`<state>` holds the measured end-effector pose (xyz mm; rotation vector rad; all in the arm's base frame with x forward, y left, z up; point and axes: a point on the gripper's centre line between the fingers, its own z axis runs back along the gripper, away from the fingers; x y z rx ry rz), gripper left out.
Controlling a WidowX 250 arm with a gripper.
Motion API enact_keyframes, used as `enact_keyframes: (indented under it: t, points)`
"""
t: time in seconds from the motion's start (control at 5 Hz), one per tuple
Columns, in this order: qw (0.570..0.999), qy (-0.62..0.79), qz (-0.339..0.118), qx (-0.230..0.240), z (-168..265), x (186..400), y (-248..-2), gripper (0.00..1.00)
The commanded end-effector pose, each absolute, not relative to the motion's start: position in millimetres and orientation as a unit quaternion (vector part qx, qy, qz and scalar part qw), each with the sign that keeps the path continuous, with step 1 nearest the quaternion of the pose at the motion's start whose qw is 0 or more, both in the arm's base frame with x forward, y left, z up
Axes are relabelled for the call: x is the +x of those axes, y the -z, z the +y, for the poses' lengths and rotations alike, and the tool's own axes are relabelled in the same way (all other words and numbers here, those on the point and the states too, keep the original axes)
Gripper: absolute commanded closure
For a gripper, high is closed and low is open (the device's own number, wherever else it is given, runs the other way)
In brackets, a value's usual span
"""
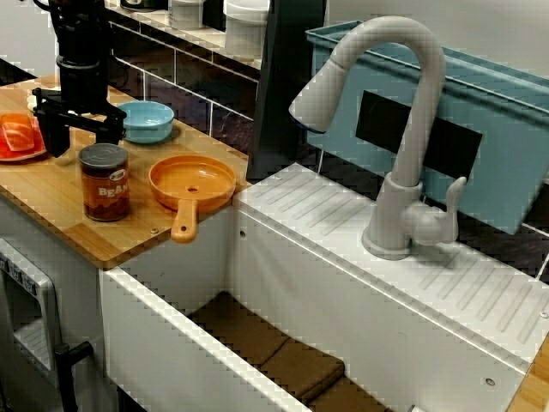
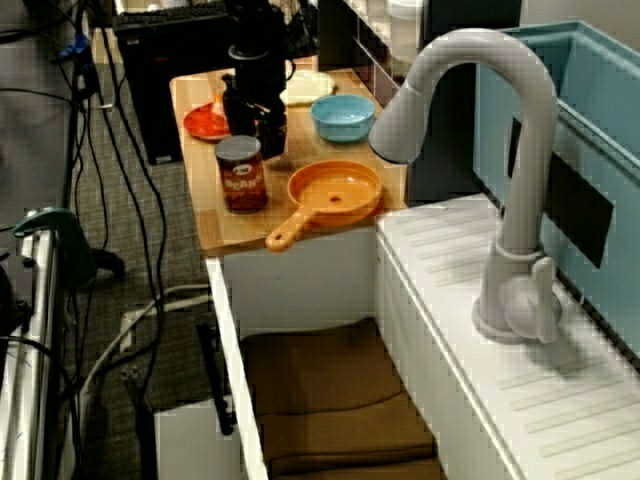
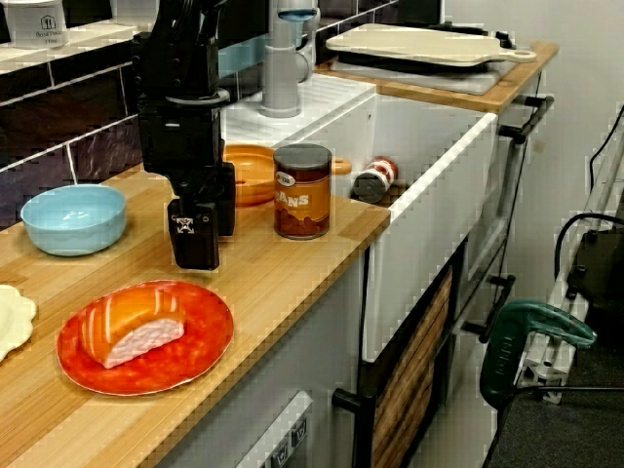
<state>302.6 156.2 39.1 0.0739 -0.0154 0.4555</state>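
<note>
Red plate (image 3: 200, 336) w/ food (image 3: 132, 327), wood counter (image 3: 292, 253), gripper (image 3: 211, 244) jaws wide beside bean can (image 3: 301, 191), tiled wall (image 3: 58, 127), white sink (image 3: 429, 175)

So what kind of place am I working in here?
Looks like a mock kitchen: a white sink with a faucet, and a wooden counter carrying a can, pan and bowl.

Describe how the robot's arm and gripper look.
The arm is matte black and boxy, with a ribbed cylindrical wrist. Its gripper has two flat black fingers; one bears a small white marking.
</note>
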Motion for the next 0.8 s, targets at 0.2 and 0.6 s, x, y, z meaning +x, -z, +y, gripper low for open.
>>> enact_keyframes:
  t: [0.2, 0.6]
  points:
    - [0.983, -0.173, -0.003, 0.065, 157.7, 290.2, -30.5, 0.00]
    - [0.994, -0.107, 0.011, 0.030, 167.3, 291.1, -56.1, 0.00]
